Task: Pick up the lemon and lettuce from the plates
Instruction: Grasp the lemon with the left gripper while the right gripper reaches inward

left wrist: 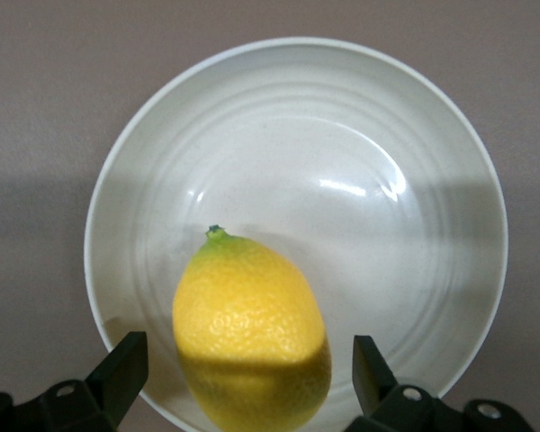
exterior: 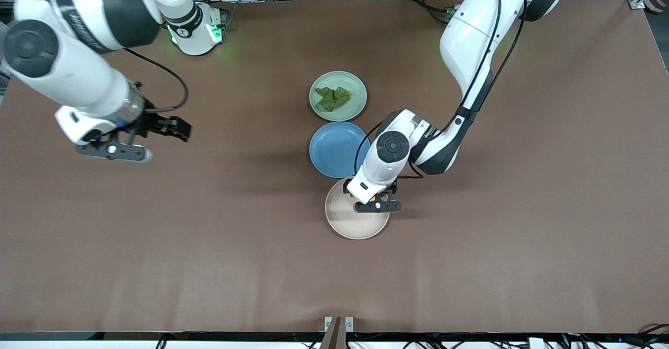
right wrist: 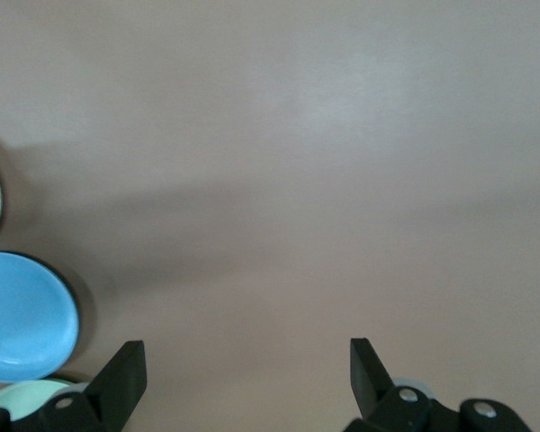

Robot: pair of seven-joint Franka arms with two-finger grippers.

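Front view: lettuce (exterior: 333, 97) on mint plate (exterior: 357, 106) upper centre; left gripper (exterior: 377, 204) low over beige plate (exterior: 349, 223); right gripper (exterior: 157, 132) moving mid-left, over bare table (exterior: 522, 234). Left wrist view: jaws wide apart, gripping nothing, straddling lemon (left wrist: 250, 329) on plate. Right wrist view: jaws spread wide, empty.

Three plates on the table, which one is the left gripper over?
The beige plate, nearest the front camera. The left gripper hangs over it, jaws open either side of the lemon. The blue plate is bare; the green plate holds the lettuce.
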